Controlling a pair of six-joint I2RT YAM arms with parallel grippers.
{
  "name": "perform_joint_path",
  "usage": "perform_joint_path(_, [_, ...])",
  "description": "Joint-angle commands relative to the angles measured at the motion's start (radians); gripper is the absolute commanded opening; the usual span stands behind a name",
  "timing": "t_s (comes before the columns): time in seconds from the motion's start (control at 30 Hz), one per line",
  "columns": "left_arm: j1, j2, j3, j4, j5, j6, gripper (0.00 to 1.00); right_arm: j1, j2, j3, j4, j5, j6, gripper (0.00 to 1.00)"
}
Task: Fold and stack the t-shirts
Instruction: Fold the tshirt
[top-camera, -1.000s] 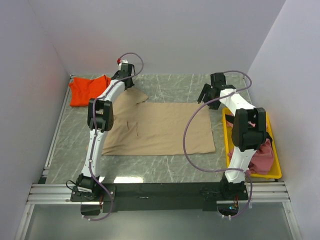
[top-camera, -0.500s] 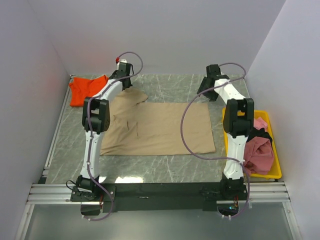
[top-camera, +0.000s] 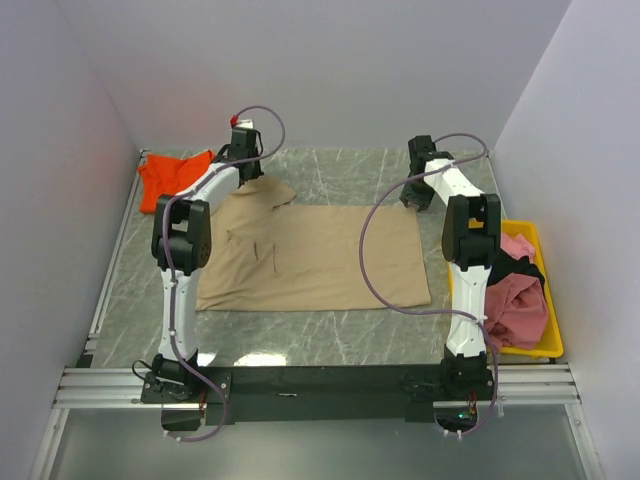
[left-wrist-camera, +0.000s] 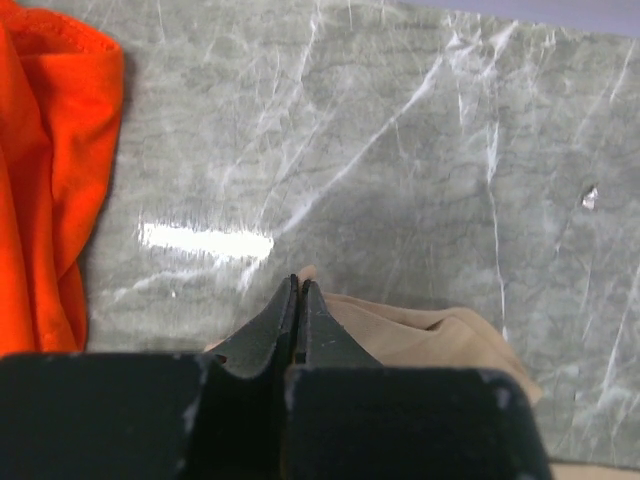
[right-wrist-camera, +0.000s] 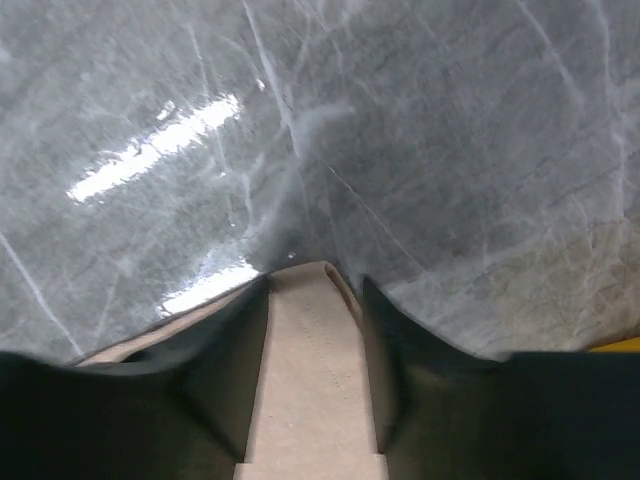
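The tan-beige t-shirt (top-camera: 320, 255) lies spread flat mid-table. My left gripper (top-camera: 246, 162) is at its back left sleeve. In the left wrist view the gripper (left-wrist-camera: 300, 285) is shut, with a tip of tan cloth (left-wrist-camera: 420, 330) pinched at its end. My right gripper (top-camera: 416, 192) is low at the shirt's back right corner. In the right wrist view the gripper (right-wrist-camera: 312, 290) has its fingers (right-wrist-camera: 230, 350) apart, with the shirt's hemmed corner (right-wrist-camera: 310, 380) lying between them. The orange-red t-shirt (top-camera: 170, 178) lies bunched at the back left and also shows in the left wrist view (left-wrist-camera: 50, 180).
A yellow tray (top-camera: 455, 290) stands at the right edge, holding a crumpled pink shirt (top-camera: 520, 305) and a dark one (top-camera: 515, 268). White walls close the back and sides. A metal rail runs along the near edge.
My right arm has shifted slightly over the tan shirt's back right corner and lowered onto it. My left arm has shifted slightly up and left at the sleeve.
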Motion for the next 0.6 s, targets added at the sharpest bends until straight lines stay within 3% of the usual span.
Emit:
perform_joint_path(0.0, [-0.001, -0.109, -0.044, 0.069, 0.028, 0.016, 0.00, -0.005, -0.007, -0.015, 0.003, 0.031, 0.004, 0.43])
perform_joint_path(0.27, [-0.001, -0.163, -0.110, 0.086, 0.085, -0.026, 0.00, 0.000, -0.029, -0.038, -0.009, 0.032, 0.012, 0.38])
perform_joint_path(0.43, [-0.001, -0.206, -0.173, 0.103, 0.065, -0.041, 0.00, 0.000, -0.050, -0.075, 0.020, 0.022, 0.004, 0.10])
perform_joint_path(0.57, [-0.001, -0.247, -0.239, 0.120, 0.071, -0.042, 0.00, 0.011, -0.050, -0.052, 0.013, 0.035, -0.017, 0.03])
